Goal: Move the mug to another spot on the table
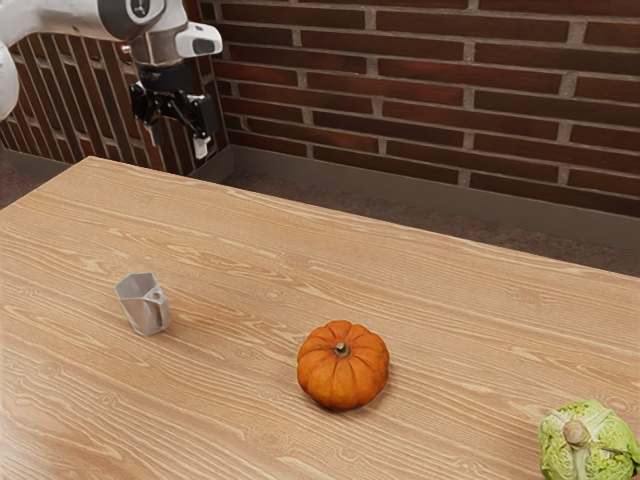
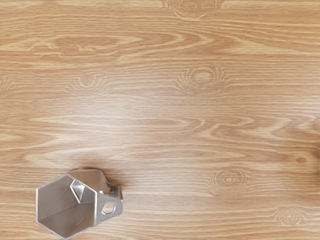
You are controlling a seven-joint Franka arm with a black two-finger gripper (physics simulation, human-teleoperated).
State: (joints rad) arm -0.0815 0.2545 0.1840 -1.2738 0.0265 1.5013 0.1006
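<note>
Fingers (image 1: 201, 138) hang high above the worktop (image 1: 420, 270), seemingly spread and empty; reaching step: next they must descend around the grey mug (image 1: 143, 303).

On the surface (image 1: 250, 240), the mug (image 1: 143, 303) stands at the exterior view's left. The pumpkin (image 1: 342, 364) lies rightward, the cabbage (image 1: 588, 442) farther right.

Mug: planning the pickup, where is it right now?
In the exterior view the mug stands upright on the table, toward the view's left, left of the pumpkin and apart from it.
</note>
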